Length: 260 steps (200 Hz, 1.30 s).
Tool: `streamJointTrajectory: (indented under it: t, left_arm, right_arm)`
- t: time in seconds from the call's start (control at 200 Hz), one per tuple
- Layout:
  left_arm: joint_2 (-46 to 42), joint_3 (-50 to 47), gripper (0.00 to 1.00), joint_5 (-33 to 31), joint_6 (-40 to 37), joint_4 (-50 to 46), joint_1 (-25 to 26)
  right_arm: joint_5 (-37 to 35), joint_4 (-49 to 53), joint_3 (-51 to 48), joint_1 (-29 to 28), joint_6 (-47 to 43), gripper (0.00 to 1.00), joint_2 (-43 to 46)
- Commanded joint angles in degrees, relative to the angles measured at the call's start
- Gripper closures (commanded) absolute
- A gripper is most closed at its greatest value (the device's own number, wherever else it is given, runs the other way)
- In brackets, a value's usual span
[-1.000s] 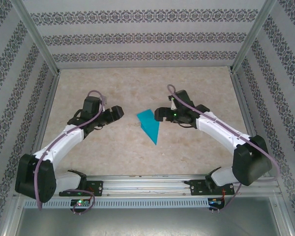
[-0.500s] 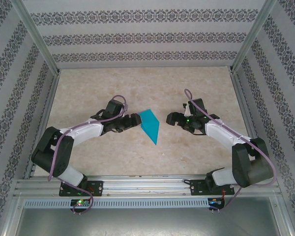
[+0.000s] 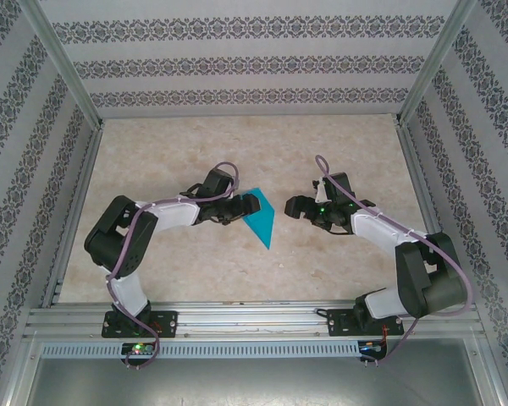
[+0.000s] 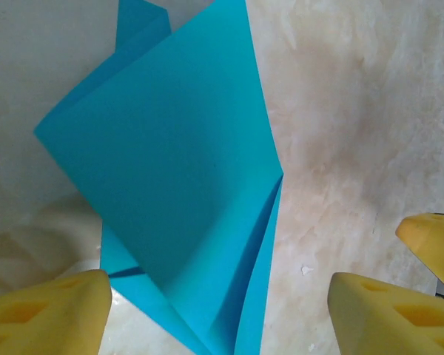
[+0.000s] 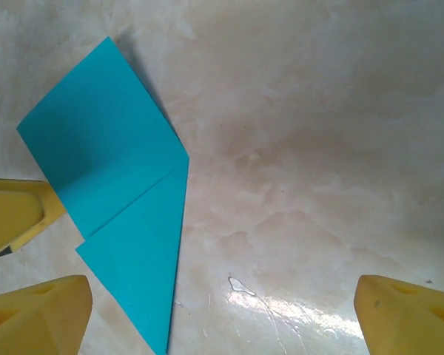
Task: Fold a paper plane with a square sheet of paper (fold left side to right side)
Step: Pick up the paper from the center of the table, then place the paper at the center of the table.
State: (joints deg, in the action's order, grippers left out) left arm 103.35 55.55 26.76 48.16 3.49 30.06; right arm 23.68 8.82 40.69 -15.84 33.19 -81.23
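Note:
The square sheet of paper is teal and folded into a narrow creased shape whose point faces the near edge. It lies flat at mid-table. My left gripper is at its left edge and stands open. In the left wrist view the paper lies between the two yellow fingers, with one flap lifted off the layer below. My right gripper is open, a short way right of the paper and apart from it. In the right wrist view the paper lies ahead and to the left of the right gripper.
The marble-look table is walled by patterned panels at the back and both sides. A metal rail with the arm bases runs along the near edge. A small shiny speck lies on the table.
The left arm has swung right until its fingers reach the paper's left edge, and its jaws have narrowed a little. The right gripper has drawn back to the right of the paper.

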Motion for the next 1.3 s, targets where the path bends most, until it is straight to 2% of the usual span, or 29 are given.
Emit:
streamJointTrajectory:
  t: [0.0,0.12,0.29,0.425,0.674,0.854,1.149,1.294]
  left_arm:
    - [0.92,1.22,0.28,-0.85,0.39,3.12,0.59]
    - [1.60,1.63,0.40,-2.57,-1.14,3.52,0.49]
    - [2.13,1.11,0.76,-1.97,-2.70,5.33,-0.78]
    - [0.00,-0.45,0.90,1.39,-7.00,6.16,-1.46]
    - [-6.00,-5.56,0.96,12.94,-18.25,7.42,-2.07]
    - [-8.49,-10.82,0.97,20.11,-19.88,13.35,-2.27]
    - [-7.07,-12.86,0.99,23.34,-17.84,19.52,-2.23]
    - [-6.19,-12.68,0.99,23.15,-17.57,19.66,-2.29]
  right_arm:
    - [1.54,-1.69,-0.95,0.63,0.52,0.09,-0.13]
    - [2.08,-2.08,-1.29,0.66,-0.02,0.10,0.18]
    - [6.59,-4.25,-2.00,1.01,-2.09,0.13,0.77]
    - [13.81,-5.63,-2.10,1.88,-6.41,0.15,1.12]
    - [24.00,-7.60,-1.60,2.69,-12.08,0.14,-1.53]
    - [29.25,-13.48,-1.02,2.56,-12.28,0.14,-7.36]
    - [34.17,-18.67,1.91,-0.54,-12.64,0.18,-16.51]
    - [36.49,-21.01,3.12,-1.82,-11.61,0.30,-19.40]
